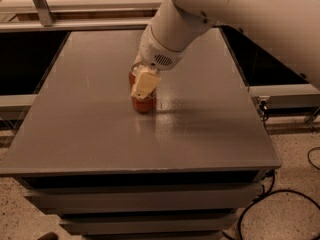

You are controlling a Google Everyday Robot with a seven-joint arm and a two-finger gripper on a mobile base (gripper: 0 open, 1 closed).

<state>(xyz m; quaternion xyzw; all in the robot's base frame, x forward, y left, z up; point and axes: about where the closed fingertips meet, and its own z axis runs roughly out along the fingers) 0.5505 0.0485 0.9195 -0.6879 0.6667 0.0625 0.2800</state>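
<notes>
A small red can-like object stands upright near the middle of the grey table. My gripper has come down over it from above, and its cream-coloured end covers the object's top and front. Red shows below the gripper and at its left side. The white arm reaches in from the upper right. Whether the gripper grips the object is hidden.
The table has grey drawer fronts below its front edge. A pale bench with a metal leg runs along the back. Black cables lie on the speckled floor at the right.
</notes>
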